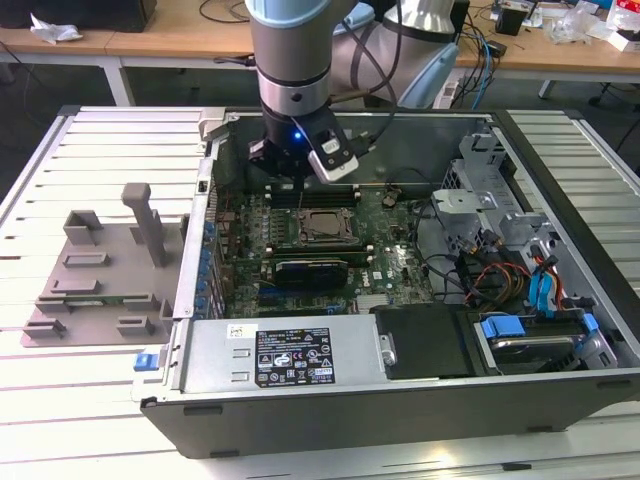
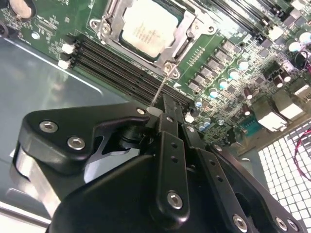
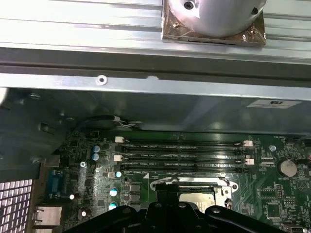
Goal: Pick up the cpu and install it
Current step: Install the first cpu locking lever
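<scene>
Slatted bench (image 1: 60, 160) carries the open computer case (image 1: 400, 410), green motherboard (image 1: 395, 250) inside. The gripper (image 2: 167, 103) hangs just over the board, fingers (image 2: 171, 141) drawn together. The cpu (image 2: 148, 31) sits in its socket, silver top up. A thin lever (image 2: 160, 87) reaches the fingertips; whether they're pinching it, can't tell.

Your exterior view sits high on the near side of the open computer case (image 1: 300, 420) and faces down and away toward the far desks (image 1: 150, 40), taking in the whole case. Both wrist views ride close behind the gripper (image 2: 167, 109), low over the motherboard (image 2: 228, 43). The second wrist view faces steeply down, while the first looks across at the case wall (image 3: 146, 104). All three views share the socket (image 2: 108, 26) and memory slots (image 3: 180, 151).
</scene>
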